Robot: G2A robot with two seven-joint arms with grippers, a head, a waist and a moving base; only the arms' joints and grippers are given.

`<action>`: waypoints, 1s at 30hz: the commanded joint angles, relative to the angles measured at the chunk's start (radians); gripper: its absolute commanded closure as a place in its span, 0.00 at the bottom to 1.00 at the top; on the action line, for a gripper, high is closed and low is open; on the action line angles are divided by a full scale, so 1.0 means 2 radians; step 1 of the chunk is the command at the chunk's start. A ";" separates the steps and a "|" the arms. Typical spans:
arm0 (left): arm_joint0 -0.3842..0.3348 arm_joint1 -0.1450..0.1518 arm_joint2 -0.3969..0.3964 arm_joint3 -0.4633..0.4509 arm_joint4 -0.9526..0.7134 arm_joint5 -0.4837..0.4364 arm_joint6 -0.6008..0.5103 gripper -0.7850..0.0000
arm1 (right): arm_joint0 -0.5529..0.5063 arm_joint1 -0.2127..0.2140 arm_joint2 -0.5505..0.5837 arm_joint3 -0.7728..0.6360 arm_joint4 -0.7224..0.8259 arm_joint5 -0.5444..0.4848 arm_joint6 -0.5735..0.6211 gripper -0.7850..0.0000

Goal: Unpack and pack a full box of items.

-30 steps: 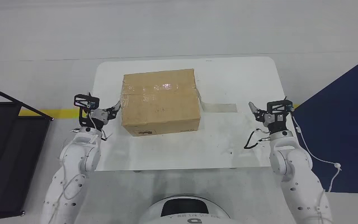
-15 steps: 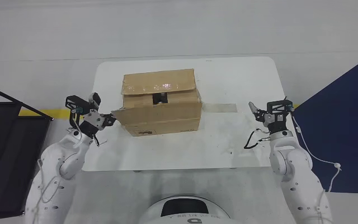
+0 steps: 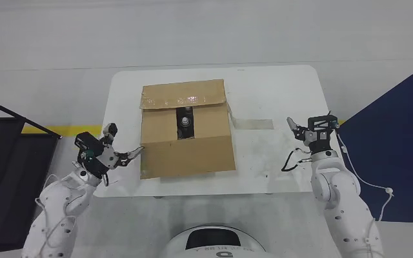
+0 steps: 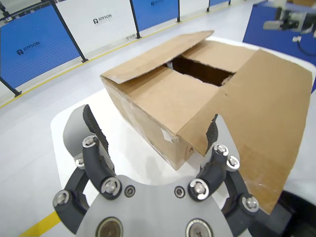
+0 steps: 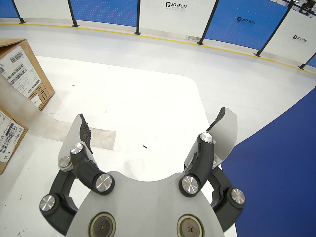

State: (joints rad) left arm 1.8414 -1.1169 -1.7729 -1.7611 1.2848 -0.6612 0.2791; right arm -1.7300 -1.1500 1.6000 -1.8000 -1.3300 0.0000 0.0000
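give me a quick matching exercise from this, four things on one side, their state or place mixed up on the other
Things
1. near flap
2. far flap
3. left gripper
4. right gripper

States or places
A. open, over the table near the tape strip
B. folded out toward the robot
C. part raised over the far side of the box
D. open, at the corner of the folded-out flap

Pairs: 1-B, 2-C, 3-D, 4-A

Bright, even light; soft shadows.
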 commanded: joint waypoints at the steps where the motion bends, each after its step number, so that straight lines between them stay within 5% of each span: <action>1: 0.000 -0.002 -0.011 0.003 -0.033 0.037 -0.004 0.00 | 0.001 0.000 0.000 -0.002 0.006 -0.001 -0.001 0.00; 6: -0.004 -0.006 -0.014 0.018 -0.089 0.083 -0.004 0.00 | 0.032 -0.005 -0.024 -0.026 0.055 -0.029 -0.002 0.00; 8: -0.009 -0.007 -0.016 0.028 -0.104 0.094 -0.009 0.00 | 0.052 -0.008 -0.044 -0.027 0.043 0.002 0.005 0.00; 18: -0.010 -0.008 -0.016 0.030 -0.105 0.096 -0.010 0.00 | 0.060 -0.011 -0.058 -0.026 0.059 0.006 0.023 0.00; 30: -0.010 -0.008 -0.016 0.030 -0.105 0.096 -0.010 0.00 | 0.238 -0.023 -0.211 -0.002 -0.051 -0.080 0.293 0.00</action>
State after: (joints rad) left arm 1.8207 -1.1319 -1.8045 -1.7012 1.0746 -0.4688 0.2592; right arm -1.2838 -1.1925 1.1974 -1.8163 -1.4316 -0.1603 0.5346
